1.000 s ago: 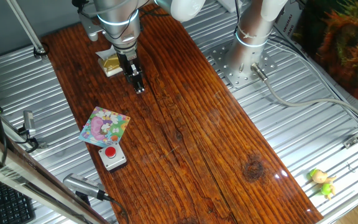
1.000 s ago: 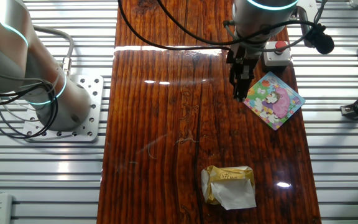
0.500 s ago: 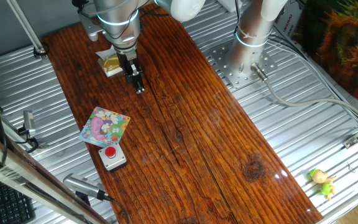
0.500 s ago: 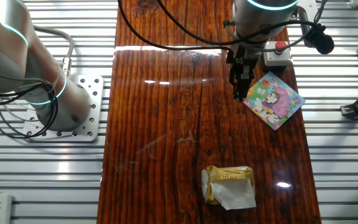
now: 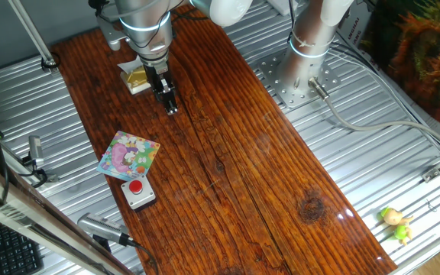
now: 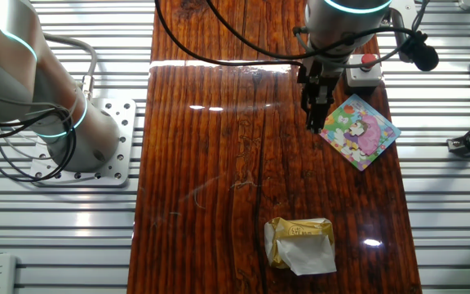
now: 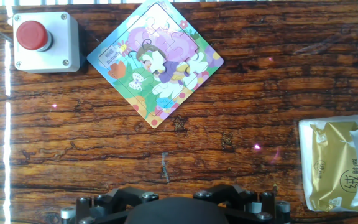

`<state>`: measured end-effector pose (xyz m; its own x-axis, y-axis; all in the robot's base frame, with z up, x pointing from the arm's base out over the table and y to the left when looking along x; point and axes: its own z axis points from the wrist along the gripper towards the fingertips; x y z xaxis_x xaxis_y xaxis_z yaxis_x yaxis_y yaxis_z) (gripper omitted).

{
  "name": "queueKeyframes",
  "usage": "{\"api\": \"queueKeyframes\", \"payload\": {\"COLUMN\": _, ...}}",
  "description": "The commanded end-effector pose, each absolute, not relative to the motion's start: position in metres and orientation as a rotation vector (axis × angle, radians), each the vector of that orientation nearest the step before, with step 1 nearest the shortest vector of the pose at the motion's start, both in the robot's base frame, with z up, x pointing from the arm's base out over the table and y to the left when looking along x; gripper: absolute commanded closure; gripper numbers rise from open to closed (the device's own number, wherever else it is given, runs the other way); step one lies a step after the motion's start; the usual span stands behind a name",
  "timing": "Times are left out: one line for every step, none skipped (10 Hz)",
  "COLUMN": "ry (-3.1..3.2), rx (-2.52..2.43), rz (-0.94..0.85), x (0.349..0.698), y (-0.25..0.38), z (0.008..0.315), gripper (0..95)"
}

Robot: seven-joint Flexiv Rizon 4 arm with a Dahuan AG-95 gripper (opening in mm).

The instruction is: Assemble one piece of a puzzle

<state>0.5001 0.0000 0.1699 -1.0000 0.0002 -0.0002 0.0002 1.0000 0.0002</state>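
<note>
A dark, glossy wooden table (image 5: 266, 153) sits on a ribbed metal bench, with a second arm's base bolted beside it. The puzzle (image 5: 130, 155) lies flat near the table's left edge in the one fixed view, turned corner-on like a diamond, and appears in the hand view (image 7: 155, 61) with its picture up. It is judged a thin, light, stiff card board; its pieces would be small and liable to slide on the polished wood, so a hold at an exposed edge or corner looks the only practical one. No loose piece can be made out in any view. The gripper (image 5: 170, 105) hangs above bare wood, well apart from the puzzle in that view and just beside its corner in the other (image 6: 314, 114); its fingers are wide open, and nothing is held between them. A grey button box (image 5: 138, 192) stands just beside the puzzle's near corner and limits approach from that side. A gold-and-white packet (image 6: 300, 243) lies well clear.
</note>
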Motion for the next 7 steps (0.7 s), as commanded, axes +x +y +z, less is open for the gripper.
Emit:
{"api": "queueKeyframes", "payload": {"ry": 3.064, "rx": -0.035, "rz": -0.044, "x": 0.5001, "y": 0.0001, "z": 0.1702, "gripper": 95.0}}
{"api": "queueKeyframes", "payload": {"ry": 3.063, "rx": -0.011, "rz": 0.002, "x": 0.5004, "y": 0.0002, "z": 0.1704, "gripper": 95.0}}
{"api": "queueKeyframes", "payload": {"ry": 3.063, "rx": -0.01, "rz": -0.006, "x": 0.5008, "y": 0.0003, "z": 0.1706, "gripper": 95.0}}
{"api": "queueKeyframes", "payload": {"ry": 3.063, "rx": -0.004, "rz": -0.008, "x": 0.501, "y": 0.0003, "z": 0.1707, "gripper": 95.0}}
{"api": "queueKeyframes", "payload": {"ry": 3.055, "rx": 0.008, "rz": -0.013, "x": 0.501, "y": 0.0003, "z": 0.1707, "gripper": 95.0}}
{"api": "queueKeyframes", "payload": {"ry": 3.046, "rx": 0.016, "rz": -0.02, "x": 0.501, "y": 0.0004, "z": 0.1707, "gripper": 95.0}}
{"api": "queueKeyframes", "payload": {"ry": 3.044, "rx": 0.017, "rz": -0.021, "x": 0.501, "y": 0.0004, "z": 0.1707, "gripper": 95.0}}
